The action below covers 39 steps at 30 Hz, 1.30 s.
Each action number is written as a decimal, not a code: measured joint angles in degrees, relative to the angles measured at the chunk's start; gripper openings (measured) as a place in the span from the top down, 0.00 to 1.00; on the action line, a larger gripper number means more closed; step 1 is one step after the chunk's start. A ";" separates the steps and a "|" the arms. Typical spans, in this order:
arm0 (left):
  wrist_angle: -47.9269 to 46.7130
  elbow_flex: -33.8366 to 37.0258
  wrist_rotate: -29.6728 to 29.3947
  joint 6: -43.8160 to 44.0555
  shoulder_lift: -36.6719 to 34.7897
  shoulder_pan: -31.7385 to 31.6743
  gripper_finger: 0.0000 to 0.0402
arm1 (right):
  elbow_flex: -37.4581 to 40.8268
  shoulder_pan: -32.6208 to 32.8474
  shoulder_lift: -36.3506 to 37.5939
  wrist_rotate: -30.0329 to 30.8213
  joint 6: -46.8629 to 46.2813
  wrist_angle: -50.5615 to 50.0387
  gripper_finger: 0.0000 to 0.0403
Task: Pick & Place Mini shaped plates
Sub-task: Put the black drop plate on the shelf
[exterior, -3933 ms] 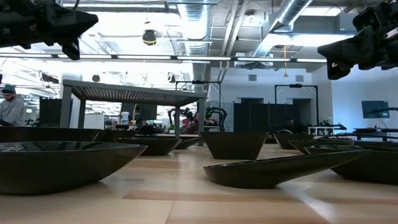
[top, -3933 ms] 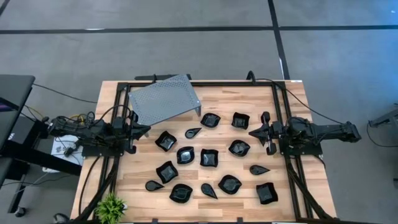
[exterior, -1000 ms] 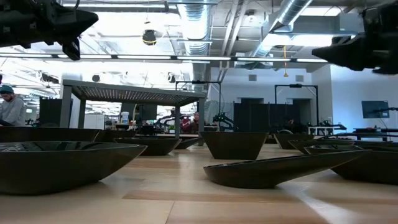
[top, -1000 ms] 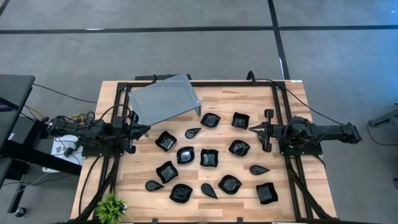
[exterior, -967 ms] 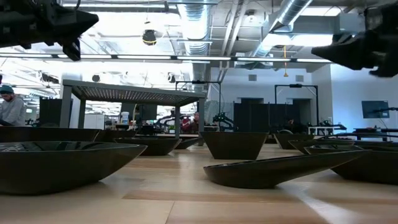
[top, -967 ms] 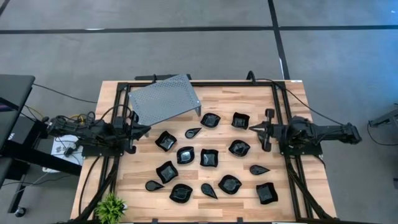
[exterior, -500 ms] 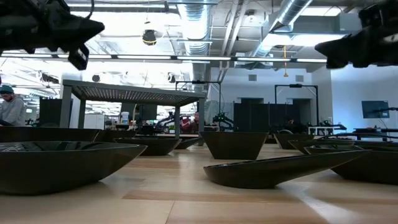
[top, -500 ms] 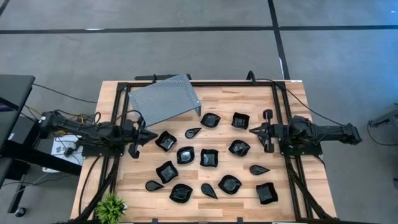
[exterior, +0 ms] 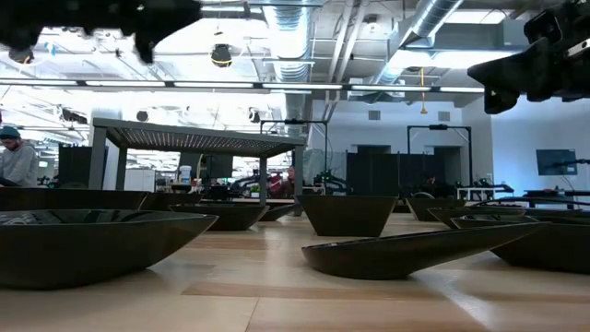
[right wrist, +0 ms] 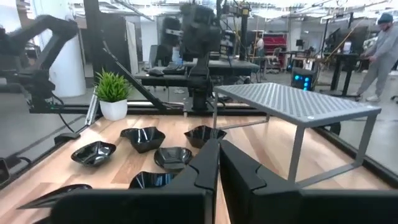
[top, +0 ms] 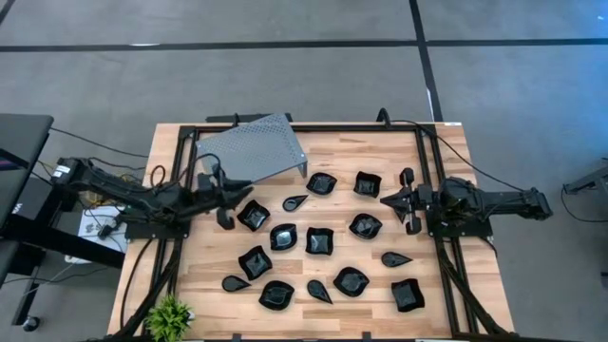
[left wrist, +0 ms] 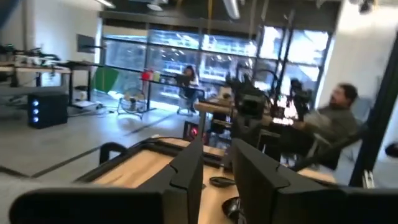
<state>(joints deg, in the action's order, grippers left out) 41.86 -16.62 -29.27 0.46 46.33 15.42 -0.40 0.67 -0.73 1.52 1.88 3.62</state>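
Several small glossy black plates, squarish, round and teardrop, lie flat and scattered on the wooden table (top: 313, 152), among them one (top: 253, 215) at the left of the group and one (top: 366, 226) at the right. My left gripper (top: 242, 193) (left wrist: 217, 162) hovers just left of the leftmost plate, beside the stand, its fingers a little apart and empty. My right gripper (top: 385, 200) (right wrist: 220, 155) hovers at the table's right side, shut and empty, pointing at the plates. In the low view the plates (exterior: 92, 244) show close up as dark bowls.
A grey perforated metal stand (top: 252, 152) stands on its legs at the far left of the table. A small potted plant (top: 169, 313) sits at the near left corner. A black frame (top: 304, 127) runs round the table. People show in the room beyond.
My left gripper has reached from the table's left edge toward the middle, up to the leftmost plate, rising as it went. My right gripper has stayed in place and rolled about its wrist. No plate has moved.
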 joint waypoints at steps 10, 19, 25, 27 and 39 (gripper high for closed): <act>-22.56 -18.91 2.68 6.83 19.64 -0.12 0.78 | -0.01 -1.88 0.00 3.52 -3.82 10.12 0.98; -22.47 -20.08 8.82 12.51 34.67 -5.26 0.79 | 0.00 2.08 -4.54 -0.49 -8.14 13.51 0.94; -22.16 -22.00 17.60 15.25 42.99 -13.19 0.77 | -0.64 3.25 -14.50 2.04 -7.97 20.75 0.80; -22.14 -22.61 18.23 14.13 44.82 -14.60 0.75 | -2.15 2.96 -18.12 4.35 -7.62 21.26 0.75; -22.09 -22.80 19.90 13.49 51.11 -13.90 0.62 | -4.72 -1.66 -34.14 5.96 -8.39 23.23 0.61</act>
<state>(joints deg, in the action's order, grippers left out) 19.77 -39.42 -9.37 13.96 97.44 1.52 -5.13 -0.99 -34.87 7.48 -6.51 26.85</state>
